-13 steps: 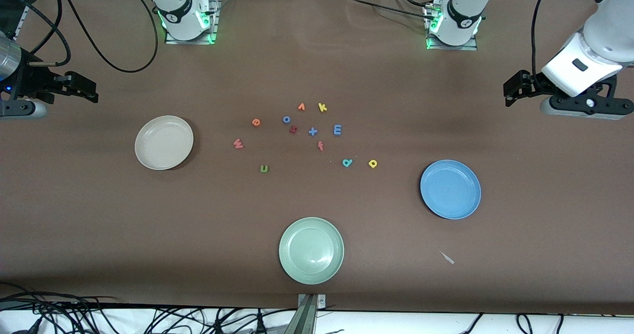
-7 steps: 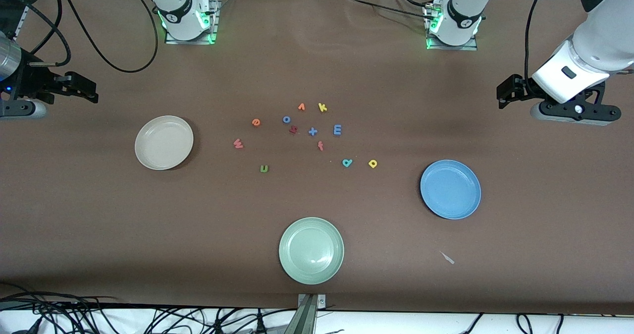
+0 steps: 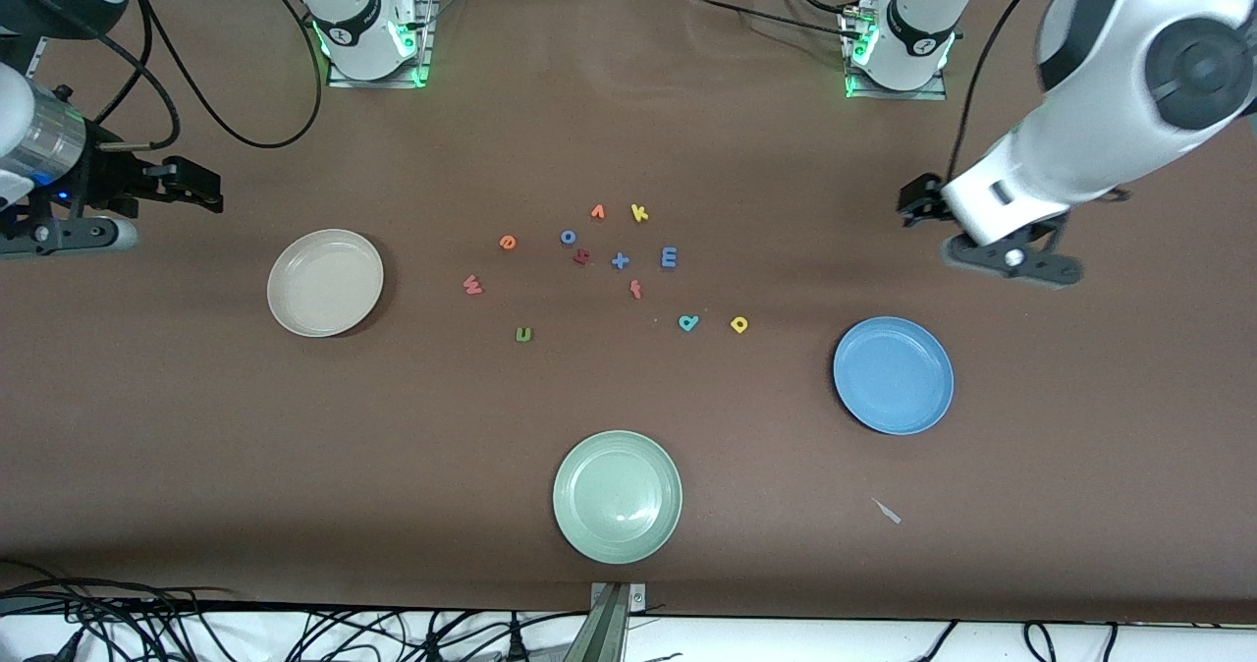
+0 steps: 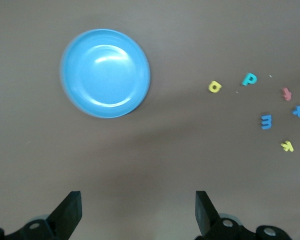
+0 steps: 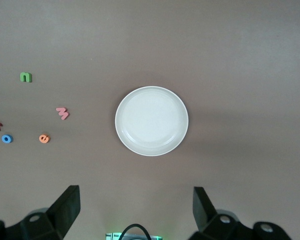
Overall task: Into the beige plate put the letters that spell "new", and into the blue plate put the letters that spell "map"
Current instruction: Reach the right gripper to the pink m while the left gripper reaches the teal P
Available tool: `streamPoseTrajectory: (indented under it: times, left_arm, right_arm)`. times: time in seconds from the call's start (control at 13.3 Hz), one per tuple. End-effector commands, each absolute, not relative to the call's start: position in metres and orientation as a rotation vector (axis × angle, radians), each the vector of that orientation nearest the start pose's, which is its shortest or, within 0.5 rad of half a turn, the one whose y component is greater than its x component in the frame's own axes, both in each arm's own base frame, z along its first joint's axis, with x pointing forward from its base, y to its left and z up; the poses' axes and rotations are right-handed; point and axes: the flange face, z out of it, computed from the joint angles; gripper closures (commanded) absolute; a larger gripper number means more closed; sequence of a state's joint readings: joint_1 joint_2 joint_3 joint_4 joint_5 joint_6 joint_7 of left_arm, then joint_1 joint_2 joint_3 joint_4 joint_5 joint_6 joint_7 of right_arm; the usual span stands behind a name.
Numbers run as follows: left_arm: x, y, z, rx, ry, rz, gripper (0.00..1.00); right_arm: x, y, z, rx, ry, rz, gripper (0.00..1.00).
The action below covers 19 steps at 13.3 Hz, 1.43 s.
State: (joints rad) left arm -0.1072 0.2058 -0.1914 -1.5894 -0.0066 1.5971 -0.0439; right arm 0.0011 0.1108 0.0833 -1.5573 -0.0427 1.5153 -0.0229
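The beige plate [image 3: 325, 282] [image 5: 151, 120] lies toward the right arm's end, the blue plate [image 3: 893, 375] [image 4: 106, 73] toward the left arm's end; both hold nothing. Between them lie the green n [image 3: 523, 334], orange e [image 3: 508, 242], pink w [image 3: 472, 285], blue m [image 3: 669, 257], teal p [image 3: 688, 323] and yellow a [image 3: 739, 324]. My left gripper [image 3: 1011, 259] [image 4: 137, 196] hangs open and empty over bare table, between the blue plate and its base. High at its own end of the table, my right gripper [image 3: 59, 238] [image 5: 136, 191] is open and empty too.
A pale green plate [image 3: 617, 496] sits near the front edge. Mixed in with the task letters are an orange v [image 3: 597, 212], yellow k [image 3: 639, 213], blue o [image 3: 568, 237], a dark red piece [image 3: 581, 257], a blue plus [image 3: 620, 261] and a red f [image 3: 635, 290].
The left arm has swung in from the table's end toward the blue plate. The right arm has shifted slightly inward. Letters and plates have not moved.
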Motion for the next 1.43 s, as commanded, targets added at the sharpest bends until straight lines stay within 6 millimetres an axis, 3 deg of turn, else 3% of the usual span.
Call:
streamPoseTrajectory:
  times: [0.0, 0.23, 0.38, 0.45, 0.6, 0.68, 0.83, 0.98, 1.05, 1.36]
  left_arm:
    - [0.596, -0.220, 0.456, -3.129, 0.502, 0.379, 0.00]
    - [0.609, -0.253, 0.409, -3.151, 0.571, 0.321, 0.00]
    - [0.604, -0.298, 0.375, -3.148, 0.664, 0.289, 0.00]
    - [0.603, -0.319, 0.357, -3.159, 0.699, 0.247, 0.00]
    - [0.588, -0.363, 0.316, -3.126, 0.795, 0.234, 0.00]
    - [0.582, -0.375, 0.290, -3.113, 0.799, 0.255, 0.00]
    - [0.573, -0.395, 0.254, -3.082, 0.821, 0.235, 0.00]
    - [0.572, -0.402, 0.229, -3.076, 0.803, 0.188, 0.00]
    - [0.567, -0.413, 0.219, -3.068, 0.834, 0.151, 0.00]
    - [0.564, -0.422, 0.191, -3.053, 0.883, 0.085, 0.00]
  right_arm:
    - [0.586, 0.073, 0.542, -3.168, -0.291, 0.291, 0.00]
    - [0.604, 0.090, 0.478, -3.115, -0.311, 0.458, 0.00]
    - [0.613, 0.116, 0.440, -3.075, -0.356, 0.486, 0.00]
    - [0.615, 0.139, 0.421, -3.070, -0.408, 0.466, 0.00]
    - [0.606, 0.178, 0.389, -3.084, -0.455, 0.387, 0.00]
    - [0.601, 0.187, 0.374, -3.096, -0.440, 0.358, 0.00]
    - [0.585, 0.207, 0.353, -3.088, -0.479, 0.275, 0.00]
    - [0.563, 0.215, 0.325, -3.081, -0.522, 0.202, 0.00]
    - [0.553, 0.220, 0.310, -3.072, -0.540, 0.159, 0.00]
    - [0.529, 0.231, 0.261, -3.070, -0.617, 0.095, 0.00]
